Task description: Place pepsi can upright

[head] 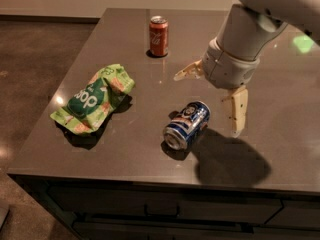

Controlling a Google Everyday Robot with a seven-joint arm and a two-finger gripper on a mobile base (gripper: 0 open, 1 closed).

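Upright red can (159,36), crumpled green bag (95,100), dark table (125,151)

Hand (206,105), spread wide, hangs by pepsi can (186,125), R side; open desk (125,149) all round. Red can (159,36) at back & green bag (95,99) on L, both well apart.

- I read white letters "op" on the green bag (92,100) (the rest is lost in creases).
- Pepsi can (187,125), red can (158,36): logos only, no wording legible.
- Gripper (206,105), spread wide above the pepsi can: unmarked.

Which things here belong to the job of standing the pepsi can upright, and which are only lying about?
For the job: pepsi can, lying on its side; gripper, open, above the table beside it.
Lying about: red can, green bag.
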